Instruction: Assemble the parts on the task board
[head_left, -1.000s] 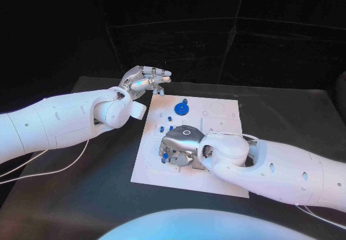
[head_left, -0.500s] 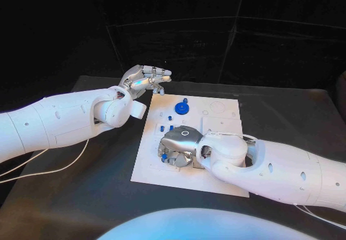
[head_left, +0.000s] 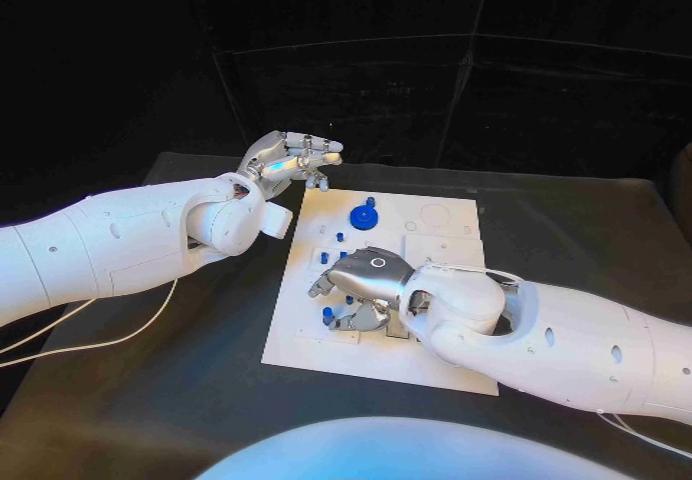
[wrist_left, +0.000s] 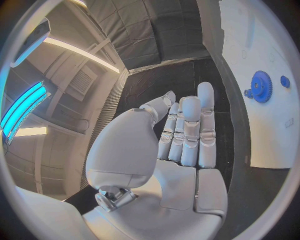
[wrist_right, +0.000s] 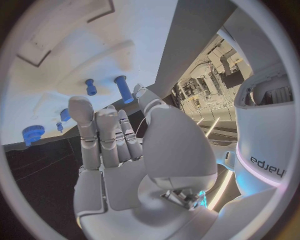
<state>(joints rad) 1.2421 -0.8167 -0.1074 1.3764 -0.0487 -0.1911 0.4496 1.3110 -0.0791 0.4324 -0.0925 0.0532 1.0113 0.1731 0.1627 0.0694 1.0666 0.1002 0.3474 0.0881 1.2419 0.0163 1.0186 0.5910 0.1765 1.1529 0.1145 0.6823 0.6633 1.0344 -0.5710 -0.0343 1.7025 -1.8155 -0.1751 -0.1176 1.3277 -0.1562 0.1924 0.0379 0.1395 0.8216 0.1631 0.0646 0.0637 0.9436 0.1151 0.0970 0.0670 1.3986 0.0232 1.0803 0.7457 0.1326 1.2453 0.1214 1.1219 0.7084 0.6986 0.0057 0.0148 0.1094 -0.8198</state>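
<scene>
Right hand (head_left: 364, 285) low over the board (head_left: 433, 350), fingers apart, empty, left hand (head_left: 289, 157) raised beyond it, fingers loosely open, gear (head_left: 365, 214) on the board

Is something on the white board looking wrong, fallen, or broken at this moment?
Nothing stands out. The white board lies flat on the table, the blue gear sits near its far edge, and small blue pegs stand on it by the right robot hand. No damage shows.

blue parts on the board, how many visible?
7: a gear, a small stud beside it, a piece by the right hand, four pegs. The hand may hide more.
</scene>
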